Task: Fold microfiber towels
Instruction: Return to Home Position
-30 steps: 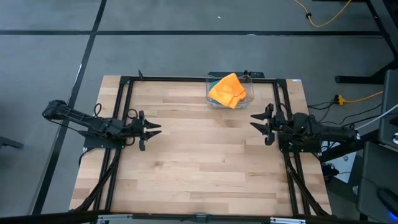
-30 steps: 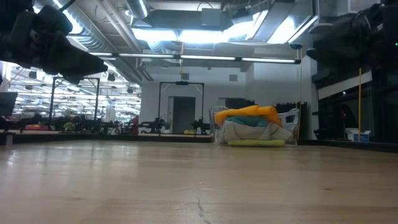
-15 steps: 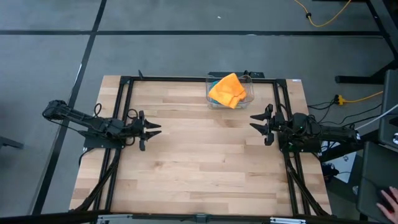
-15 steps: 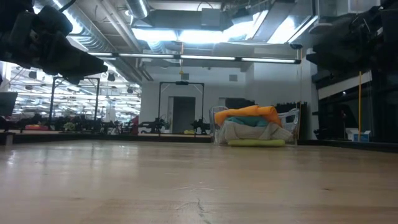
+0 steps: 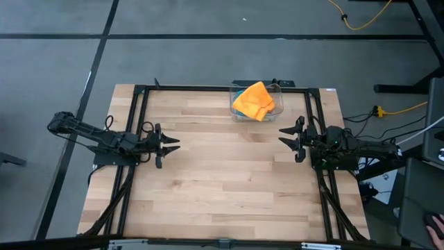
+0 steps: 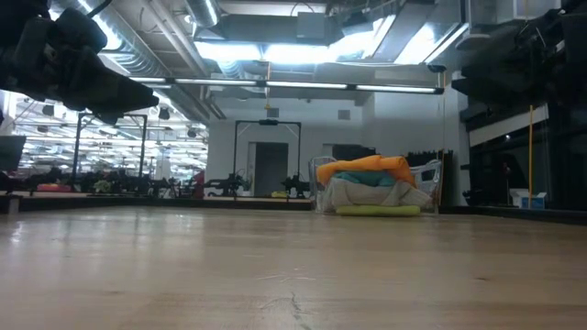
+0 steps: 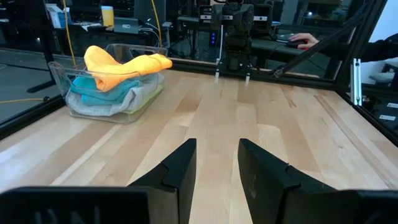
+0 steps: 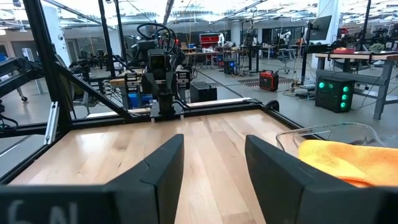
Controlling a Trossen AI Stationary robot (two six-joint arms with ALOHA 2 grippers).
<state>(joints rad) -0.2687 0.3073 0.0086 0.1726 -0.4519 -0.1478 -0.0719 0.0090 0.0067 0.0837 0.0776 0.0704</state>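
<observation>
High view: orange towel, diagonal.

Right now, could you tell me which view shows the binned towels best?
Left wrist view: orange towel over teal, grey and lime ones in the clear bin. High view shows mainly orange; low view, the stack far off; right wrist, only orange.

site: robotics lab; cues: exposed ceiling ducts; equipment-laden workbenches; strip lights
</observation>
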